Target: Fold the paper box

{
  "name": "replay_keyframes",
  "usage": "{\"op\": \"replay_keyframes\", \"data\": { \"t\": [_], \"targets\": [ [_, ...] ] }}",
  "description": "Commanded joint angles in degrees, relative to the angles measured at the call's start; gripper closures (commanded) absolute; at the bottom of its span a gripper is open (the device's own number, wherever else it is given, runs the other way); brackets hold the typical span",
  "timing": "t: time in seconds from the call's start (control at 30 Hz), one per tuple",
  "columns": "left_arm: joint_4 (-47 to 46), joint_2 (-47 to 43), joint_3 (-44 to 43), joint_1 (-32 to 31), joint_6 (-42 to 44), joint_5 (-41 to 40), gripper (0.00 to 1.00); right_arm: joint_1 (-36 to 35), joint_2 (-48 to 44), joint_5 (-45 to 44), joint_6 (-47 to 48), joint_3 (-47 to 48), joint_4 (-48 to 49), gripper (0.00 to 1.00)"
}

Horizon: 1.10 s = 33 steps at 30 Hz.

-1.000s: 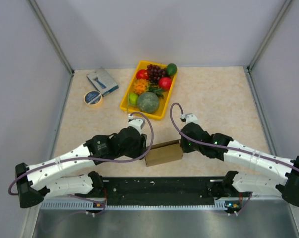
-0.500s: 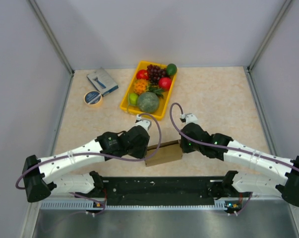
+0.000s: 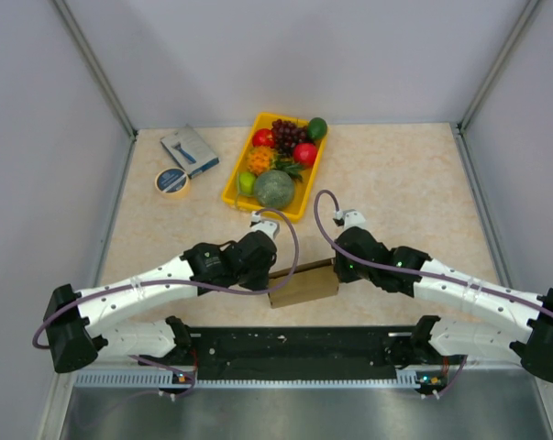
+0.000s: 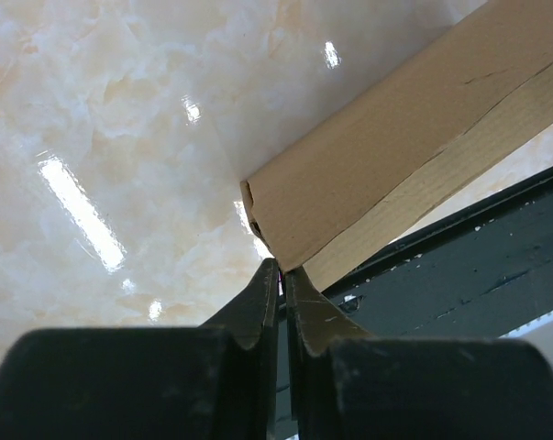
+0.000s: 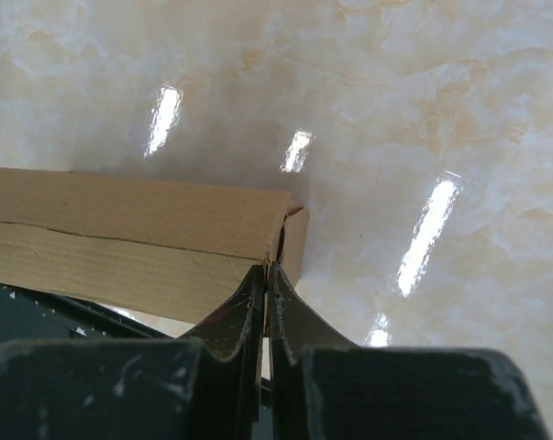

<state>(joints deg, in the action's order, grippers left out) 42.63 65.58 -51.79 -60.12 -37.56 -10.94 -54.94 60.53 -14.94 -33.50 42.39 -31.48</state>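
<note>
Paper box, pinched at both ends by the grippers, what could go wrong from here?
The left gripper and right gripper each pinch only a thin corner edge of the paper box, so it may slip out or tear. Pulling the ends apart could also buckle the folded cardboard.

Robot lab, grey-walled booth (image 3: 304,55), marble-look table (image 3: 404,174)

At twelve o'clock on the marbled worktop (image 3: 404,183), a yellow tray (image 3: 234,177) holding grapes (image 3: 285,133) and green melon (image 3: 274,189); toward ten o'clock, blue-grey box (image 3: 190,151) just beside tape roll (image 3: 172,181)
</note>
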Motion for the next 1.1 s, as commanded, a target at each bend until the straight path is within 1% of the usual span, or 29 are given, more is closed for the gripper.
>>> {"op": "replay_keyframes", "data": {
  "t": [0.0, 0.07, 0.27, 0.63, 0.77, 0.93, 1.07],
  "targets": [
    [-5.5, 0.8, 0.7, -0.1, -3.8, 2.4, 0.96, -0.3, 0.3, 2.6, -0.3, 1.1, 0.7, 1.0],
    [-5.9, 0.7, 0.5, -0.2, -4.6, 2.8, 1.0, -0.5, 0.6, 2.8, -0.5, 1.1, 1.0, 1.0],
    [-5.8, 0.5, -1.6, -0.2, -6.1, 2.5, 1.0, -0.6, 0.5, 2.9, -0.7, 0.7, 1.3, 1.0],
    [-9.1, 4.4, -3.4, -0.2, -8.4, 5.7, 1.0, -0.9, 0.7, 3.3, -1.1, 0.2, 1.7, 1.0],
    [-10.0, 4.4, -4.0, -0.2, -8.9, 6.2, 1.0, -0.9, 1.0, 3.6, -1.1, 0.3, 1.9, 1.0],
    [-7.9, 2.9, -6.0, -0.2, -8.5, 2.7, 1.0, -1.0, 1.3, 3.5, -1.1, 0.1, 2.0, 1.0],
    [-9.6, 1.3, -4.6, 0.0, -9.2, 1.7, 1.0, -1.0, 1.1, 3.3, -1.2, 0.0, 2.0, 1.0]
  ]
}}
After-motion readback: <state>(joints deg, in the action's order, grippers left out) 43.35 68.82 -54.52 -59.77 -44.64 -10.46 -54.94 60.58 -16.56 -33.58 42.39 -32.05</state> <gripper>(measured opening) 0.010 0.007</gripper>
